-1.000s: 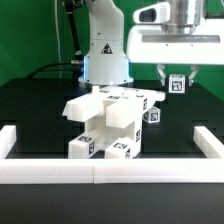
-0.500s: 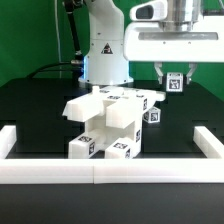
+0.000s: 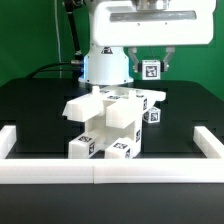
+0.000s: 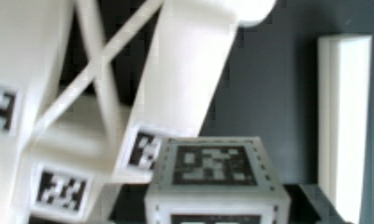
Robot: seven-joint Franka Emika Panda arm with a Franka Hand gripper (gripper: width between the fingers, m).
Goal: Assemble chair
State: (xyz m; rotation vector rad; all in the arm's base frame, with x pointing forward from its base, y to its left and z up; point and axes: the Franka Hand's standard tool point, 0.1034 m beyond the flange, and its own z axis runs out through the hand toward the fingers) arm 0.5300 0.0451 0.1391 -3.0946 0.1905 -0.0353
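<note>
The partly built chair (image 3: 108,122) stands mid-table, a cluster of white slabs and square posts with black-and-white tags. My gripper (image 3: 152,68) hangs above and behind it, towards the exterior view's right, shut on a small white tagged post (image 3: 152,71) held clear of the table. In the wrist view that post (image 4: 216,165) fills the space between my gripper's (image 4: 216,202) dark jaws, its tag facing the camera. Beyond it lies the chair (image 4: 113,100) with its crossed braces and tagged posts. A loose tagged white block (image 3: 152,116) sits beside the chair on the exterior view's right.
Long plain white border rails (image 3: 110,172) fence the black table at the front and both sides; one rail (image 4: 353,120) shows in the wrist view. The arm's white base (image 3: 105,62) stands behind the chair.
My gripper has carried the tagged post towards the exterior view's left and a little higher, so it now hangs nearer the chair. The chair and loose block have not moved.
</note>
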